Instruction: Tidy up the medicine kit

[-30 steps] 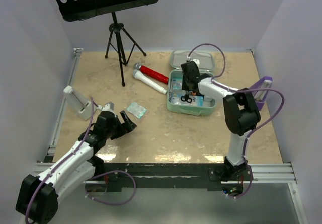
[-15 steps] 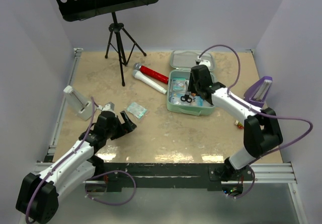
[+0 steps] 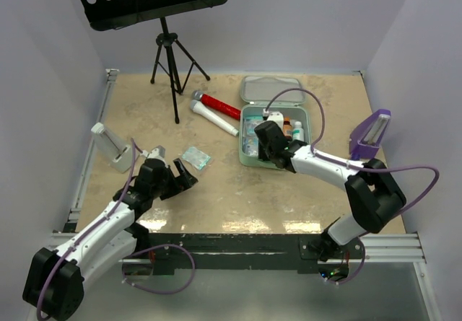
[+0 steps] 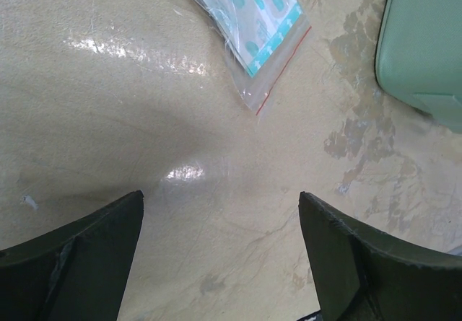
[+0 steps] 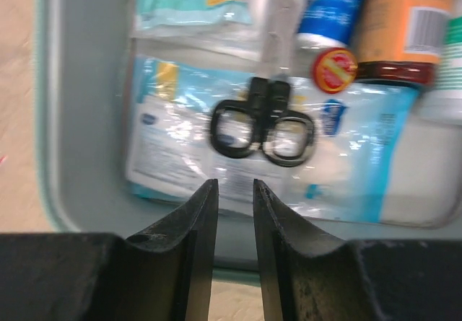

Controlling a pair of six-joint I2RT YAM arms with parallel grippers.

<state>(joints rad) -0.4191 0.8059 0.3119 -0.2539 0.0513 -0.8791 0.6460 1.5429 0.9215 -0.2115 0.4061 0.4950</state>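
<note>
Robot lab test cell; pale bare walls (image 3: 43,83); marbled table (image 3: 238,191); dark mounting rail (image 3: 238,243).

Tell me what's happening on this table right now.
Two robot arms are sorting a medicine kit. It sits open, its lid lying on the table behind it. The right pincer hovers over the kit's near edge, jaws a narrow gap apart and empty, above black scissors resting on packets inside. The left pincer is wide open, low over the table, with a small zip bag just ahead, not yet picked up.
</note>
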